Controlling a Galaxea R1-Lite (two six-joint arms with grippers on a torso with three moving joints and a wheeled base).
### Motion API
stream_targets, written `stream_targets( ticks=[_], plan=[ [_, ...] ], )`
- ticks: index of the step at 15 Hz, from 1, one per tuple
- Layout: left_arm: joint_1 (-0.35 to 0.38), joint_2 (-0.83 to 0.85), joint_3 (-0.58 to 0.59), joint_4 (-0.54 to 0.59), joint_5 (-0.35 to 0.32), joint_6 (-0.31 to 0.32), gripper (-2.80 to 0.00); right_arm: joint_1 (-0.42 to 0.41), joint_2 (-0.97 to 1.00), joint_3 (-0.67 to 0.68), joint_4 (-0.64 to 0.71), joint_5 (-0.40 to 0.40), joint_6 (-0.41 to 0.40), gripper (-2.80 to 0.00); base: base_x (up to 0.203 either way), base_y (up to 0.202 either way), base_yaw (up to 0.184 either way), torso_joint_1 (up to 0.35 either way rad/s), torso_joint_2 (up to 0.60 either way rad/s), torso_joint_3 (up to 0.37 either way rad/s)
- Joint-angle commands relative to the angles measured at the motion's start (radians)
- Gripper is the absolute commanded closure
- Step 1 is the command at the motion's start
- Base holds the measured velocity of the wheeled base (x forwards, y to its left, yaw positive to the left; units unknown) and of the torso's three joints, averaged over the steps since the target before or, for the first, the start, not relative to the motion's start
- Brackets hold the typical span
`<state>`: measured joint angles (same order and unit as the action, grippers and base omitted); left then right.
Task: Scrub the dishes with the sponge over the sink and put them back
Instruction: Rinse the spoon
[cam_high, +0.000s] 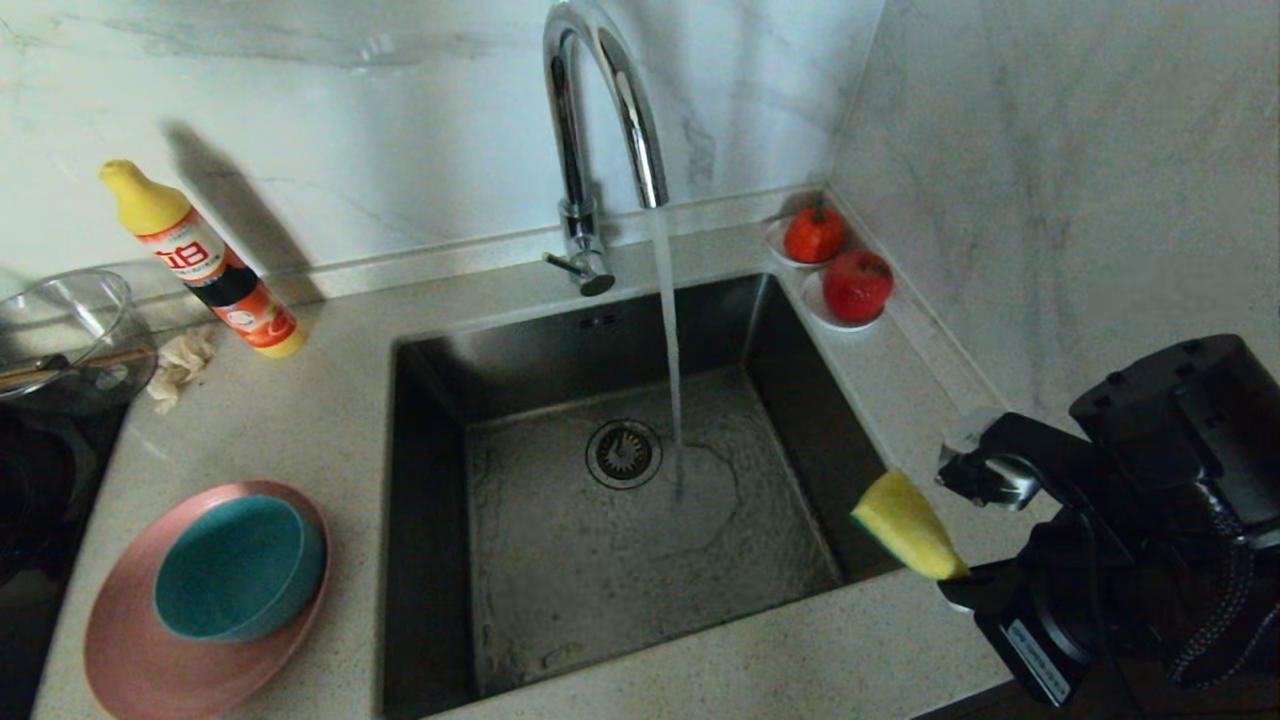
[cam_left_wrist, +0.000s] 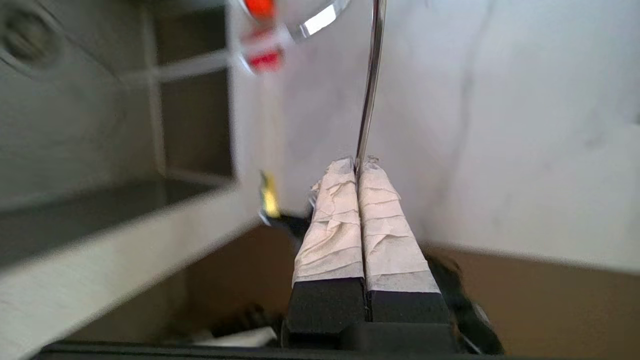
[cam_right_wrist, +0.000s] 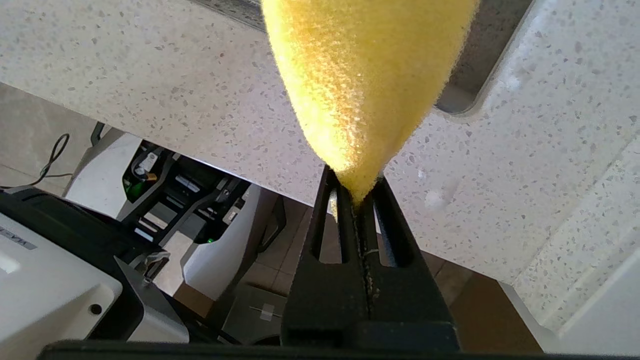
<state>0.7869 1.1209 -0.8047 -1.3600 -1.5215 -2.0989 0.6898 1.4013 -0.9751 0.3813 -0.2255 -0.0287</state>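
The right gripper (cam_high: 955, 580) pinches the sponge (cam_high: 905, 525) at the sink's (cam_high: 430, 520) right edge. The left gripper (cam_left_wrist: 359, 162) clamps the spoon (cam_left_wrist: 370, 85). Plate (cam_high: 125, 660) and bowl (cam_high: 235, 565) wait on the bench (cam_high: 330, 420), seemingly unscrubbed; most work remains.

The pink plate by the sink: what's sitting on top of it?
A teal bowl sits on the pink plate, covering its middle. The bowl looks empty; what lies under it cannot be seen.
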Motion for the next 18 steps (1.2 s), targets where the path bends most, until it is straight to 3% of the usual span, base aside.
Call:
stream_targets(
  ticks=[1,4,7,11,14,18],
  plan=[
    [-0.106,0.109,-0.004,-0.014,-0.009,-0.011,0.00,0.001,0.004,-0.001,0.002,0.000,0.000,0.00,0.000,0.000,0.000,0.000,0.00,0.000],
    [-0.224,0.224,-0.008,-0.061,-0.009,-0.013,0.00,0.001,0.016,-0.001,0.001,0.002,0.000,0.00,0.000,0.000,0.000,0.000,0.00,0.000],
    [-0.290,0.288,-0.023,-0.137,-0.009,-0.013,0.00,0.001,0.035,0.001,-0.026,0.002,0.000,0.00,0.000,0.000,0.000,0.000,0.00,0.000],
    [-0.302,0.258,-0.021,-0.164,-0.009,-0.017,0.00,0.001,0.041,0.004,-0.041,0.002,0.000,0.00,0.000,0.000,0.000,0.000,0.00,0.000],
    [-0.233,0.196,-0.002,-0.163,-0.009,-0.018,0.00,0.001,0.033,0.007,-0.041,0.002,0.002,0.00,0.000,0.000,0.000,0.000,0.00,0.000],
    [-0.068,0.185,-0.134,-0.167,-0.009,-0.018,0.00,0.001,0.022,0.012,-0.041,0.000,0.003,0.00,0.000,0.000,0.000,0.000,0.00,0.000]
  ],
)
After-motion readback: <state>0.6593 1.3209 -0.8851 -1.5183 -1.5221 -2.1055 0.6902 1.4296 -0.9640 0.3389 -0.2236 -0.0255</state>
